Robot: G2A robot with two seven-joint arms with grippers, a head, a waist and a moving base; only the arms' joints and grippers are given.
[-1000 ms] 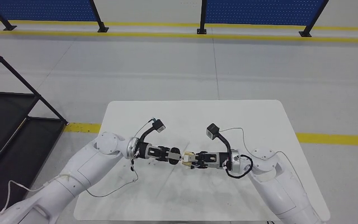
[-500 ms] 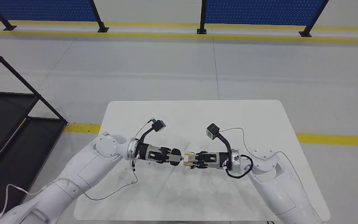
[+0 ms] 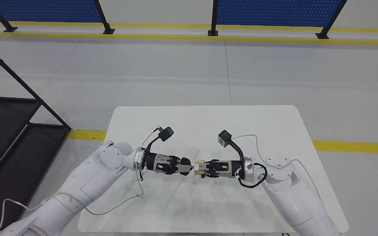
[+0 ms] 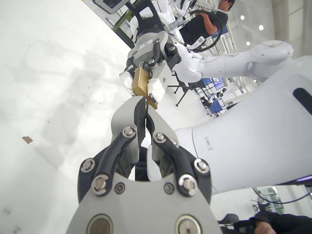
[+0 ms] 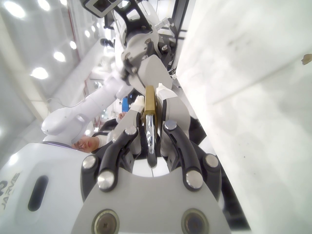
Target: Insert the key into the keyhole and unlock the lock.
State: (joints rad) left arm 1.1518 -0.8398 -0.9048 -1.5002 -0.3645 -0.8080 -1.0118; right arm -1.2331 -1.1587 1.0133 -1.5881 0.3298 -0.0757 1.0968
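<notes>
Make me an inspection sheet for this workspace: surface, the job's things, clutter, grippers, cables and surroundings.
Surface: white table, faintly scuffed, with a few dark specks.
Job's things: brass padlock and key, both held above the table. The key's tip meets the padlock's base; whether it is inside the keyhole cannot be told.
Clutter: one small brown scrap lying on the table.
Grippers: left gripper, fingers shut on the key; right gripper, fingers shut on the padlock, shackle toward its wrist.
Cables: thin cable looping off the left arm; black cable coiled at the right wrist.
Surroundings: blue barriers, yellow floor lines, black rack.
</notes>
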